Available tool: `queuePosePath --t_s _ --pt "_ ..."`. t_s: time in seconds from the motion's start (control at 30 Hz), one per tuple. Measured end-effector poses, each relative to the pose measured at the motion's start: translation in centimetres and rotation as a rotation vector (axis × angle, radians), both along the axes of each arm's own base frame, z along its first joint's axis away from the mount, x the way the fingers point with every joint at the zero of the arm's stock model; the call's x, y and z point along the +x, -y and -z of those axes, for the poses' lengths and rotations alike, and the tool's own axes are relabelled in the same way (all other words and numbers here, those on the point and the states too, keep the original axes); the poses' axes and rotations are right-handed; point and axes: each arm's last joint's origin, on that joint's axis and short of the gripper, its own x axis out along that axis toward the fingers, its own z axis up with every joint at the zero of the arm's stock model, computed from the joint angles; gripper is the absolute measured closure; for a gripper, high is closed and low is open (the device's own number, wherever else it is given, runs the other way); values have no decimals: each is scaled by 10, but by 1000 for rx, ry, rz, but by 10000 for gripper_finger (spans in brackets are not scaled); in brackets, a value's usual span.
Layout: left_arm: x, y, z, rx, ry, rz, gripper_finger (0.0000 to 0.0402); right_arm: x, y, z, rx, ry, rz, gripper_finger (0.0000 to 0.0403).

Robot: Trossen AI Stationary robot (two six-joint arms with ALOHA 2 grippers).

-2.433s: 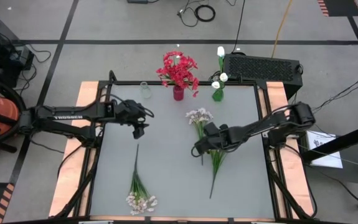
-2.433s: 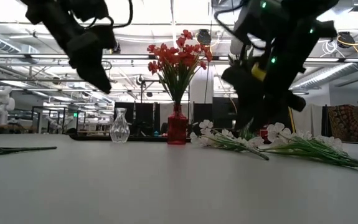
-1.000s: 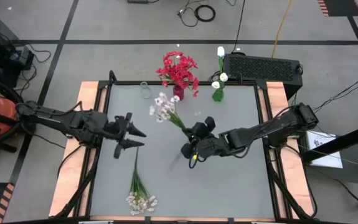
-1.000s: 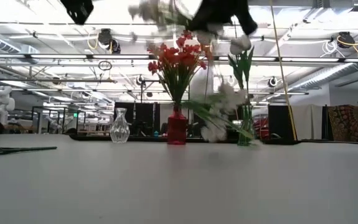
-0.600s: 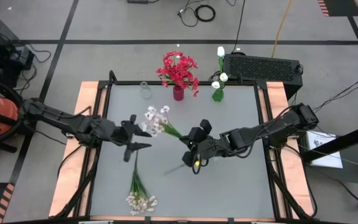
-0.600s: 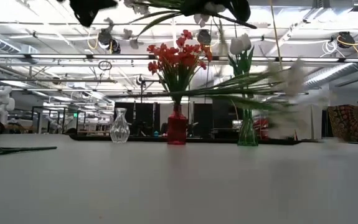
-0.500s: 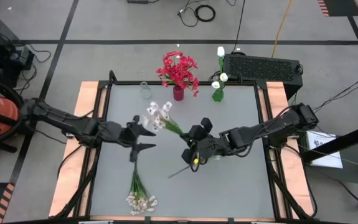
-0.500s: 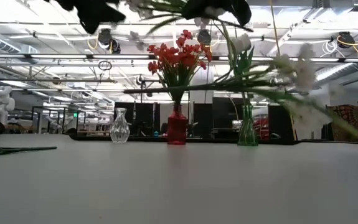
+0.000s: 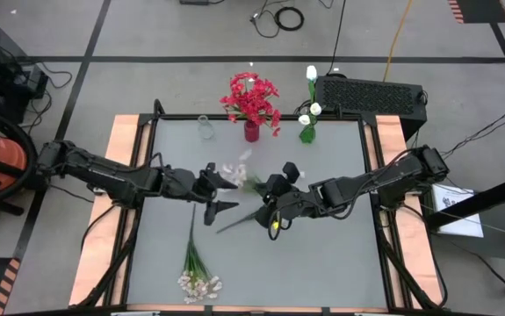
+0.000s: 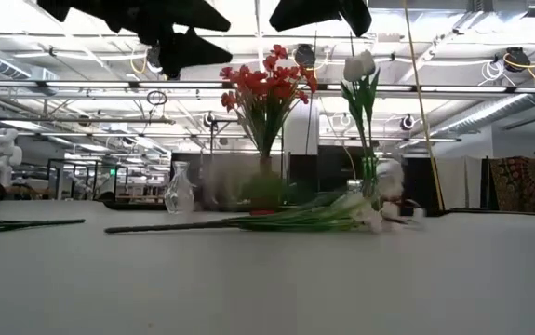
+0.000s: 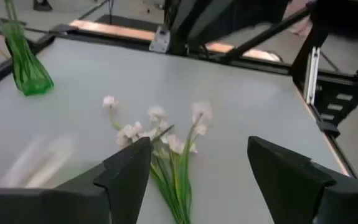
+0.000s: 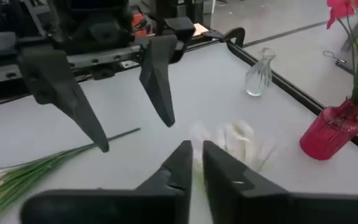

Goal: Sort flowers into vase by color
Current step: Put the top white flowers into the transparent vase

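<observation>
My left gripper (image 9: pixel 226 189) (image 11: pixel 197 180) hangs open above the table's middle, facing my right gripper (image 9: pixel 265 200) (image 12: pixel 197 155). The right gripper's fingers stand almost together, with nothing visible between them. One pale-blossomed flower lies flat on the table under the grippers, its stem (image 9: pixel 234 221) toward the left and its blooms (image 11: pixel 160 127) (image 10: pixel 374 214) toward the right. A second pale flower (image 9: pixel 234 171) (image 12: pixel 235 140) is a blur low between the two grippers. Its contact with either gripper cannot be made out.
Along the far edge stand a small clear vase (image 9: pixel 205 127), a red vase (image 9: pixel 251 132) with red flowers and a green vase (image 9: pixel 307 133) with white buds. Another pale bunch (image 9: pixel 195 272) lies near the front left. The table's front right is bare.
My left gripper has moved toward the table's middle and risen a little, closing in on my right gripper. The pale flowers held up by my right gripper have come away. One swung level and dropped flat onto the table. The other is falling, blurred.
</observation>
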Motion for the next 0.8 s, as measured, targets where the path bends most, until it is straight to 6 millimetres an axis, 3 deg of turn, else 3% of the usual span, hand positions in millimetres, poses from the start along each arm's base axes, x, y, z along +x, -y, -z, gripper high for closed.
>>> queuePosePath --t_s 0.1,0.2,0.37,0.6,0.8 --pt "-2 0 3 -10 -38 19 128 -1 0 2 6 -18 -1 396" --pt "-11 -1 -2 -6 -60 51 128 -7 3 11 46 -110 28 390" --pt "-33 -4 -15 -1 -68 55 128 0 23 52 35 -345 118 324" --pt "-54 -7 -26 0 -71 54 128 43 71 117 57 -475 88 223" --pt "-57 -8 -22 30 -120 62 128 54 107 156 155 -559 73 191"
